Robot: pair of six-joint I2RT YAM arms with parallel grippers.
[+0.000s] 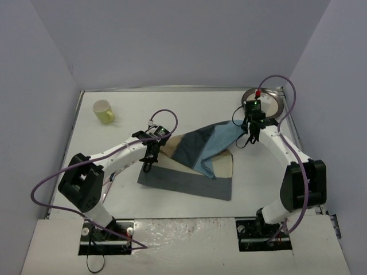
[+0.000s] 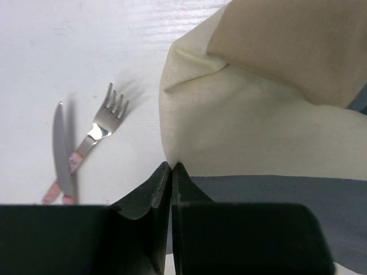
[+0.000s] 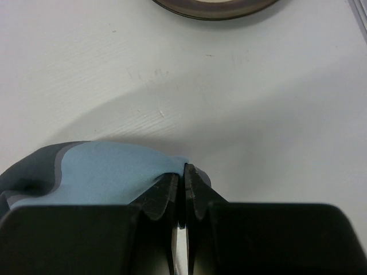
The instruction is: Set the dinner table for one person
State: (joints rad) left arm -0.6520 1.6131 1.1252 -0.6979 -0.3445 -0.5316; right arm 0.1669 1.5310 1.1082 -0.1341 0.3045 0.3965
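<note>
The white dinner table (image 1: 172, 109) holds a crumpled striped placemat (image 1: 200, 166) of beige, grey and blue cloth at its middle. My left gripper (image 1: 148, 165) is shut on the placemat's beige left edge; the left wrist view shows the fingertips (image 2: 171, 166) pinching that cloth (image 2: 258, 126). My right gripper (image 1: 248, 139) is shut on the light-blue corner, lifted and pulled toward the back right; the right wrist view shows the pinch (image 3: 184, 171) on the blue cloth (image 3: 103, 175). A fork (image 2: 106, 123) and a knife (image 2: 62, 149) with pink handles lie crossed on the table left of the placemat.
A yellow mug (image 1: 104, 111) stands at the back left. A round metal-rimmed plate (image 1: 278, 103) sits at the back right, just beyond my right gripper, and its rim shows in the right wrist view (image 3: 212, 7). Lavender-grey walls close three sides.
</note>
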